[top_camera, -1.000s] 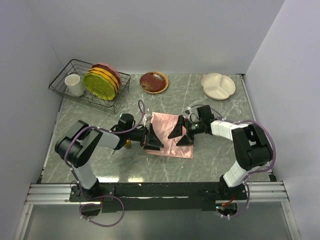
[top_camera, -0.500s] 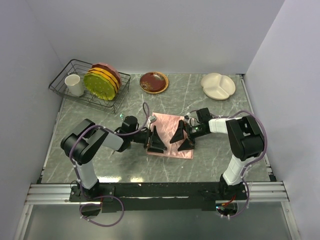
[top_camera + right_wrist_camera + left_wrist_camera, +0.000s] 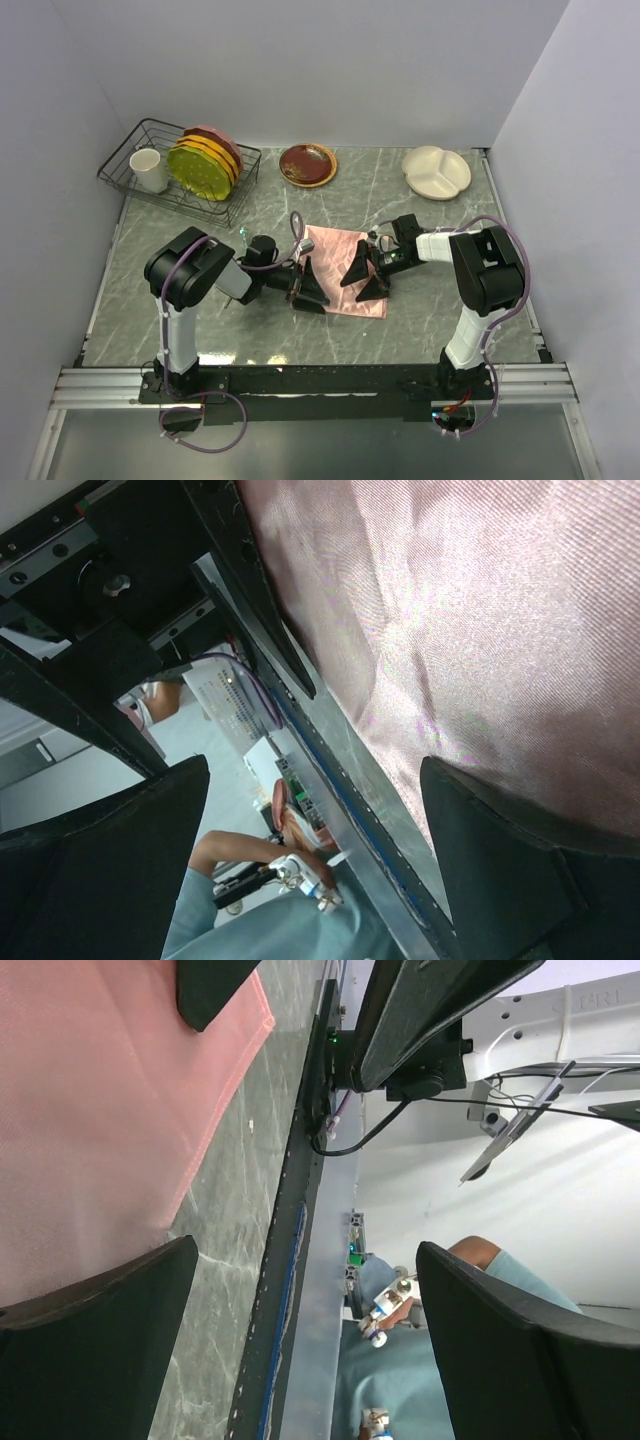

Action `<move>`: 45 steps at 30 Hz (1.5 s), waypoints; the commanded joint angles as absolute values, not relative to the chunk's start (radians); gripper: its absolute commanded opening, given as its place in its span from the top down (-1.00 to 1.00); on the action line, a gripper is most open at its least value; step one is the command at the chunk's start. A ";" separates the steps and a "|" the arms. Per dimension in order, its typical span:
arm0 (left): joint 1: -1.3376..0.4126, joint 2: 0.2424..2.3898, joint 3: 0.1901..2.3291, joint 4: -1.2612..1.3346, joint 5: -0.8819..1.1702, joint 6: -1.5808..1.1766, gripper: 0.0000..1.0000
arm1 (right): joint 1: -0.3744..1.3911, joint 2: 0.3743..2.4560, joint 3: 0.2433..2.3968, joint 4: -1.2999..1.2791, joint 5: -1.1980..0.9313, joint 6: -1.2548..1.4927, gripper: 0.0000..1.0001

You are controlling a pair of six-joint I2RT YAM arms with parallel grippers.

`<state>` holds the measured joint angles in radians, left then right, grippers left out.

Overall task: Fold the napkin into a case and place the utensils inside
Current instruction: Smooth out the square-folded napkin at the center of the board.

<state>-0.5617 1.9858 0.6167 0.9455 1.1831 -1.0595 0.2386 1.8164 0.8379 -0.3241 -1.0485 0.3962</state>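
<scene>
The salmon-pink napkin (image 3: 345, 262) lies folded flat as a rectangle on the table's middle. My left gripper (image 3: 310, 284) lies low over its left edge, jaws wide open and empty. In the left wrist view the cloth (image 3: 100, 1110) fills the upper left, and one finger (image 3: 90, 1350) sits over it. My right gripper (image 3: 364, 274) is over the napkin's right half, open and empty. In the right wrist view the cloth (image 3: 470, 610) fills the top right, under one finger (image 3: 530, 870). The two grippers face each other. No fork or spoon shows in any view.
A wire dish rack (image 3: 128, 150) at the back left holds a white cup (image 3: 149, 170) and upright yellow and pink plates (image 3: 203, 162). A red-brown plate (image 3: 307, 164) and a white divided plate (image 3: 436, 171) lie at the back. The table's near rail (image 3: 300, 1260) runs close by.
Both arms have folded in towards the middle, the left one most. Both grippers have stayed open over the napkin, and the left has slid slightly towards the near rail. The napkin has barely moved.
</scene>
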 commanded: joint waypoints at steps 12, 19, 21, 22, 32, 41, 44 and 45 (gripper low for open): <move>-0.512 1.875 0.569 0.908 1.152 -1.020 -0.99 | 0.225 1.850 0.822 -0.365 -0.810 0.295 -0.95; -0.517 1.782 0.673 0.827 1.143 -1.006 -0.99 | 0.225 1.838 0.828 -0.368 -0.828 0.296 -0.95; -0.517 1.821 0.678 0.851 1.137 -1.020 -0.99 | 0.226 1.838 0.828 -0.370 -0.828 0.296 -0.95; -0.514 1.839 0.680 0.882 1.132 -1.031 -0.99 | 0.225 1.838 0.828 -0.371 -0.831 0.298 -0.95; -0.491 2.042 0.658 0.944 1.115 -1.042 -0.99 | 0.224 1.832 0.821 -0.376 -0.827 0.296 -0.96; -0.486 1.900 0.681 0.862 1.138 -0.992 -0.99 | 0.225 1.835 0.815 -0.373 -0.819 0.298 -0.96; -0.512 1.836 0.684 0.881 1.147 -1.042 -0.99 | 0.225 1.836 0.815 -0.364 -0.822 0.311 -0.96; -0.523 1.829 0.680 0.874 1.147 -1.049 -0.99 | 0.225 1.839 0.815 -0.361 -0.822 0.314 -0.96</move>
